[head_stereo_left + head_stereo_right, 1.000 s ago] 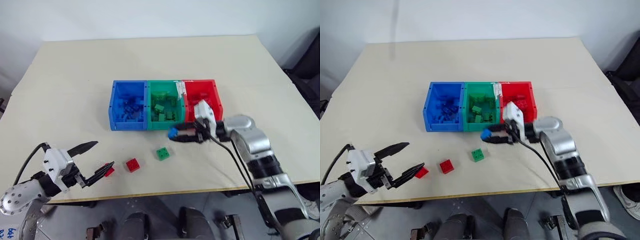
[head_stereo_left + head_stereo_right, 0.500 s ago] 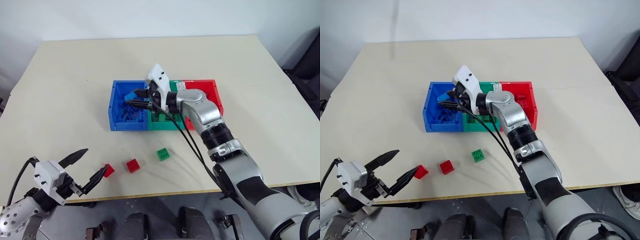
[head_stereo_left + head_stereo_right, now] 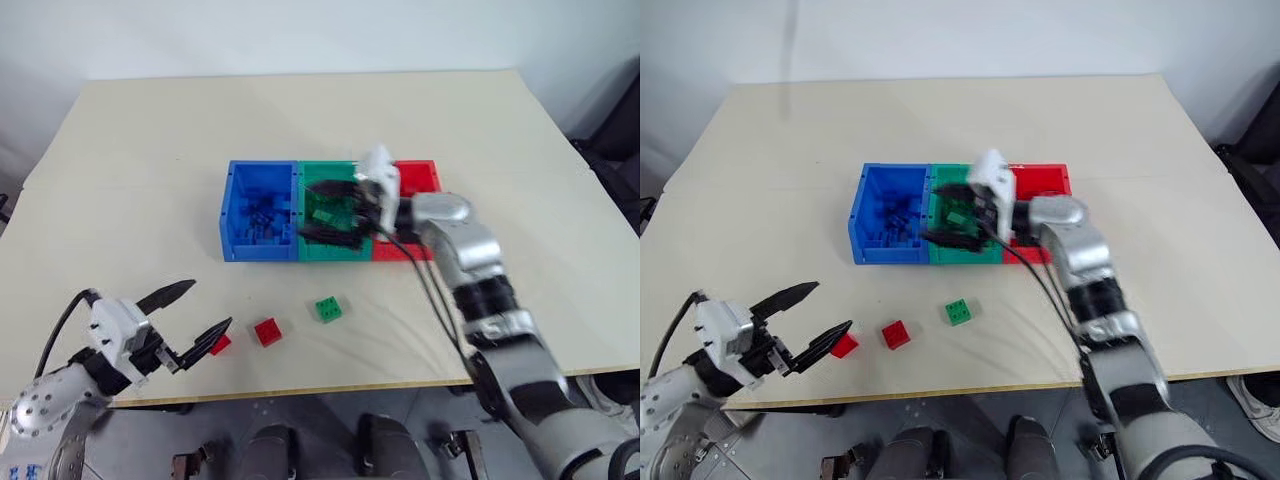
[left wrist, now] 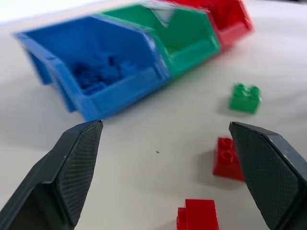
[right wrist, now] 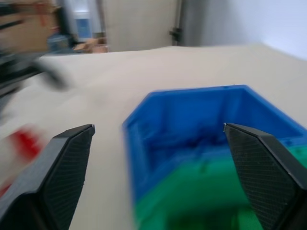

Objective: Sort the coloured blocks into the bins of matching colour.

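On the beige table (image 3: 150, 150) stand the bins, joined in a row, and they serve as the landmark for everything else: the blue bin (image 3: 261, 210) at the robot's left end, the green bin (image 3: 330, 215) in the middle and the red bin (image 3: 418, 178) at the right end. Dark blue blocks (image 3: 265, 222) lie heaped inside the blue bin, and green blocks (image 3: 958, 216) lie in the green one. Above the green bin hangs the right gripper (image 3: 330, 210), pointing toward the blue bin, its two black fingers spread wide with nothing between them. Near the robot's side of the bins, three blocks lie loose on the table, apart from one another: a green block (image 3: 326, 308) in front of the green bin, a red block (image 3: 266, 331) in front of the blue bin, and a second red block (image 3: 219, 343) farther to the robot's left. Just beside that second red block, well apart from the bins, sits the left gripper (image 3: 190, 315), its fingers wide open and empty, one fingertip (image 3: 218, 331) close over the block.
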You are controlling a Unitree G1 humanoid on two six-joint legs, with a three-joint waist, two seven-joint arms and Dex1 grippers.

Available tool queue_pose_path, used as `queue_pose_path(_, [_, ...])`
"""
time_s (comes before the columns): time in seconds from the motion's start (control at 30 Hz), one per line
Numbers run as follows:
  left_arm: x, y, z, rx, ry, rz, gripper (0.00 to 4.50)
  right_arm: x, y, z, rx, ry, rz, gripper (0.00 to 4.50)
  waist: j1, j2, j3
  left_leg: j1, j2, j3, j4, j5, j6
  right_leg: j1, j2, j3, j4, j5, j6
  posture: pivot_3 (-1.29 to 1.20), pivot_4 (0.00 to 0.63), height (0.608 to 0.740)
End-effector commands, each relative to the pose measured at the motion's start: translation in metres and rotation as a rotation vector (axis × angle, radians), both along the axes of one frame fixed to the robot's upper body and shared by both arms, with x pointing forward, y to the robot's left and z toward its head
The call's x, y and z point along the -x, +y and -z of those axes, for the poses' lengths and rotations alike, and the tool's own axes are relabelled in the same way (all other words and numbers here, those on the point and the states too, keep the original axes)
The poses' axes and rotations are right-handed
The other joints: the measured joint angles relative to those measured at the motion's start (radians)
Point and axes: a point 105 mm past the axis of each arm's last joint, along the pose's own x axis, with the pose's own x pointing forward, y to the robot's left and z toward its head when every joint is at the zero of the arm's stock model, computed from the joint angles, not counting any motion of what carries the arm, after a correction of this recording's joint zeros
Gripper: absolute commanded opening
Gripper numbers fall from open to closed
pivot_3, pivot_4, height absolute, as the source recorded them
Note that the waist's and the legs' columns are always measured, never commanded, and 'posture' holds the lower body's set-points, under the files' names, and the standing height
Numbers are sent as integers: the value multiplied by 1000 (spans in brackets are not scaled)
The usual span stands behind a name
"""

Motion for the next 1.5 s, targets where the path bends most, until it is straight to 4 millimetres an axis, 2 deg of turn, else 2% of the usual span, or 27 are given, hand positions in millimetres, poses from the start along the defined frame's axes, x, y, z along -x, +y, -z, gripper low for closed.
queue_pose_path(0.03, [-3, 0, -2, 0, 9, 47, 4500, 26, -27, -4, -33, -59, -71, 4477, -4, 0, 0, 0, 0, 2, 0, 0, 1, 0, 0, 0, -1, 0, 0, 0, 150, 740])
queue_pose_path(0.1, [-8, 4, -3, -16, 11, 63, 4500, 34, -62, 18, 53, -46, 0, 4477, -10, 0, 0, 0, 1, 5, 0, -1, 1, 0, 0, 1, -3, 0, 1, 0, 150, 740])
queue_pose_path(0.13, [-9, 7, -3, -20, 12, 66, 4500, 37, -73, 24, 84, -54, 24, 4477, -9, 0, 0, 0, 1, 5, 0, 0, 1, 0, 0, 0, -3, 0, 1, 0, 150, 740])
queue_pose_path(0.2, [-15, 15, 2, -20, 35, 61, 4500, 41, -111, 34, 33, -2, 201, 4477, -7, 0, 0, 2, 2, 7, 0, 0, 1, 1, 0, 0, -3, 0, 1, 0, 150, 740])
queue_pose_path(0.27, [-19, 17, 5, -21, 57, 79, 4500, 52, -135, 47, 81, 12, 289, 4477, -2, 0, 0, 3, 2, 8, 0, -1, 0, 1, 0, 0, -3, 0, 1, 0, 150, 740])
queue_pose_path(0.37, [-28, 13, 3, -39, 49, 100, 4500, 58, -149, 55, 101, 29, 362, 4477, 0, 0, 0, 4, 3, 12, 1, -1, 0, 1, 0, 1, -4, 1, 1, 0, 150, 740])
queue_pose_path(0.43, [-36, 0, -6, -42, 43, 147, 4500, 60, -154, 57, 96, 23, 398, 4477, 3, 0, 1, 5, 4, 14, 2, 0, 1, 2, 0, 1, -4, 2, 3, 0, 150, 740])
queue_pose_path(0.53, [-38, -33, -23, -49, 64, 275, 4500, 64, -153, 46, 62, -4, 402, 4477, 14, 0, 1, 6, 4, 14, 2, 1, 0, 1, 0, 3, -2, 2, 3, 0, 150, 740])
queue_pose_path(0.6, [-37, -53, -27, -73, 105, 356, 4500, 68, -149, 42, 61, 0, 378, 4477, 17, 0, 0, 6, 3, 14, 2, 1, 0, 1, 0, 4, -2, 2, 3, 0, 150, 740])
queue_pose_path(0.67, [-36, -66, -27, -107, 130, 396, 4500, 71, -146, 41, 69, 0, 361, 4477, 18, 0, 0, 5, 3, 14, 2, 1, 0, 1, 0, 4, -2, 2, 3, 0, 150, 740])
queue_pose_path(0.73, [-34, -88, -18, -206, 220, 461, 4500, 75, -136, 35, 70, -8, 320, 4477, 23, 0, 0, 5, 3, 13, 2, 1, 0, 1, 0, 4, -2, 2, 3, 0, 150, 740])
queue_pose_path(0.83, [-32, -107, -11, -275, 277, 510, 4500, 80, -124, 27, 57, -6, 278, 4477, 31, 0, 0, 5, 2, 14, 2, 1, 0, 1, 0, 4, -2, 2, 3, 0, 150, 740])
queue_pose_path(0.93, [-40, -126, -5, -313, 310, 507, 4500, 84, -112, 21, 44, -8, 241, 4477, 40, 0, 1, 5, 3, 14, 2, 1, 0, 1, 0, 4, -3, 2, 3, 0, 150, 740])
queue_pose_path(1.0, [-55, -136, 5, -344, 320, 453, 4500, 88, -102, 19, 38, -9, 210, 4477, 42, 0, 1, 4, 2, 14, 3, 1, 0, 1, 1, 4, -2, 2, 3, 0, 150, 740])
queue_pose_path(1.03, [-61, -141, 10, -363, 321, 433, 4500, 88, -97, 18, 37, -15, 201, 4477, 45, 0, 0, 4, 1, 14, 3, 1, 0, 1, 1, 4, -2, 2, 3, 0, 150, 740])
queue_pose_path(1.13, [-61, -150, 17, -387, 358, 447, 4500, 88, -92, 19, 32, -16, 205, 4477, 45, 0, 1, 4, -1, 13, 4, 1, 0, 2, 1, 4, -3, 2, 4, 0, 150, 740])
queue_pose_path(1.4, [-73, -160, 25, -379, 370, 423, 4500, 93, -93, 25, 41, -12, 243, 4477, 47, -1, 1, 3, 0, 12, 6, 2, 1, 2, 1, 3, -3, 2, 4, 0, 150, 740])
queue_pose_path(1.5, [-70, -161, 28, -392, 377, 439, 3923, 95, -94, 27, 40, -8, 256, 4500, 46, -1, 1, 2, 0, 12, 7, 1, 1, 2, 1, 3, -2, 3, 4, 0, 150, 740])
